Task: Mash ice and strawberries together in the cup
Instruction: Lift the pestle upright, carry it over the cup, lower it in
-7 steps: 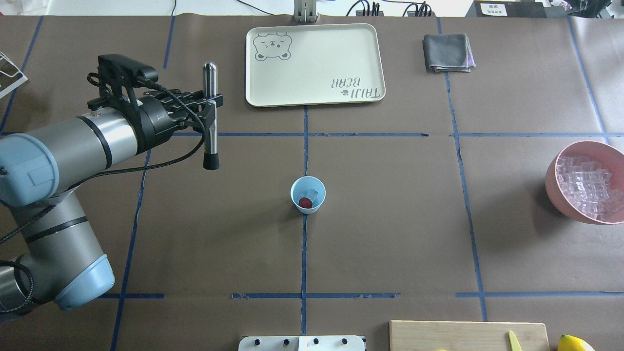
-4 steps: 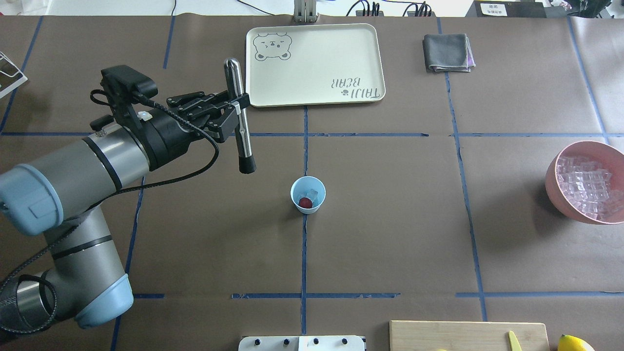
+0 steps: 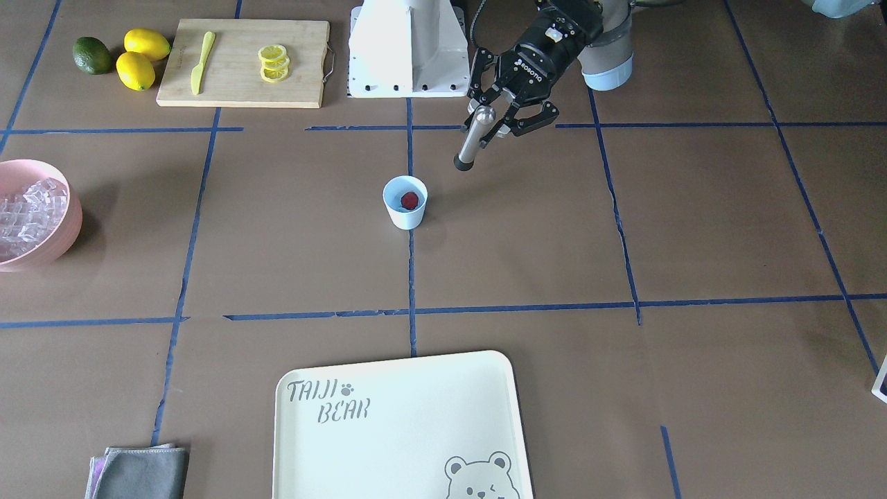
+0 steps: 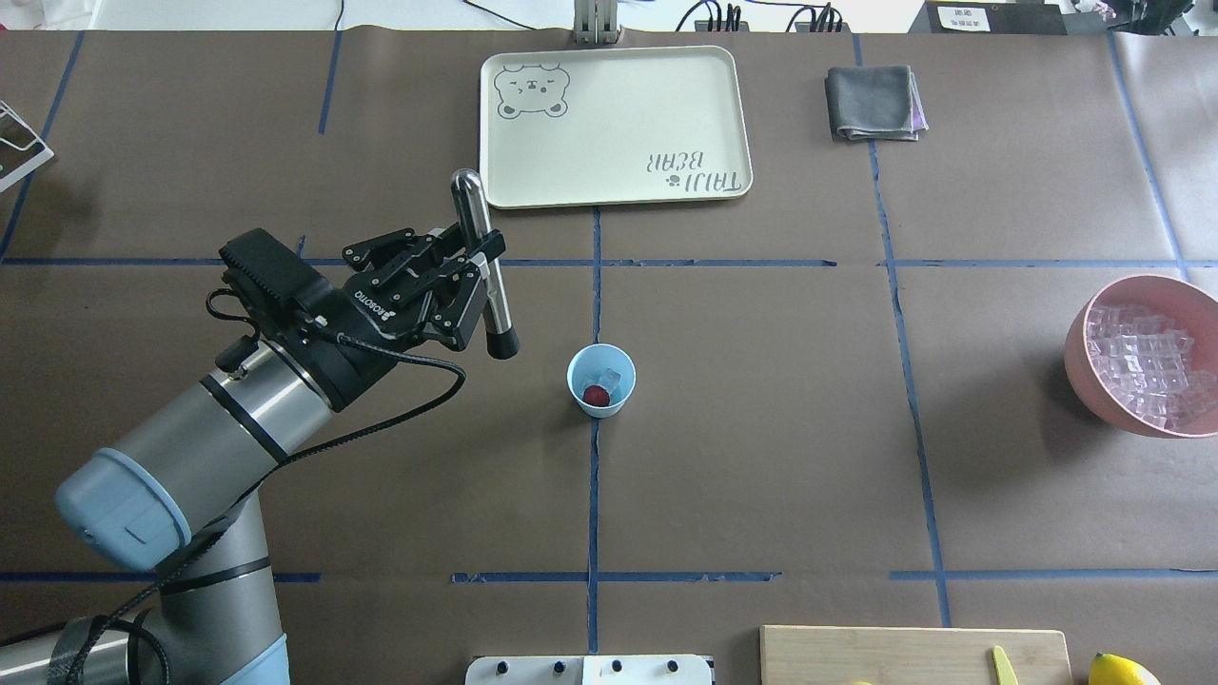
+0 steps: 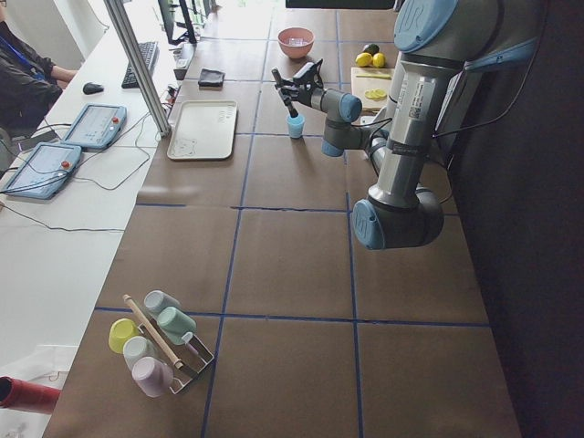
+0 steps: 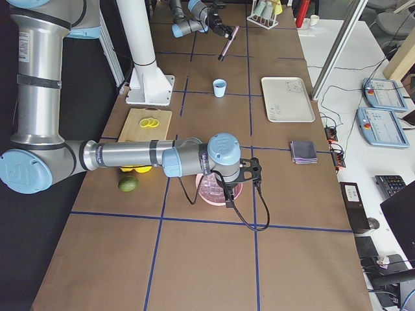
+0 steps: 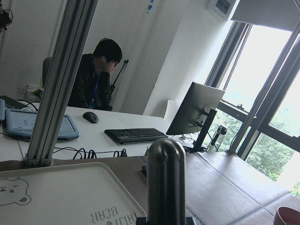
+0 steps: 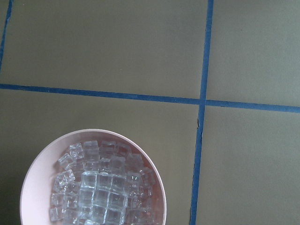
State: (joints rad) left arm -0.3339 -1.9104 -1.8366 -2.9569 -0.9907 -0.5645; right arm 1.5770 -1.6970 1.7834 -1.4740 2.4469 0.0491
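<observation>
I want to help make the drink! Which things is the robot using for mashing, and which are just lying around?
For the job: cup, strawberry and ice cube inside it, metal masher held by the left gripper.

Just lying about: tray, grey cloth, lemons, cutting board, pink bowl.

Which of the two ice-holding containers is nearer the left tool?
The small light-blue cup, which also holds the strawberry: it stands just past the muddler in the left tool; the pink bowl sits far off on the robot's right.
</observation>
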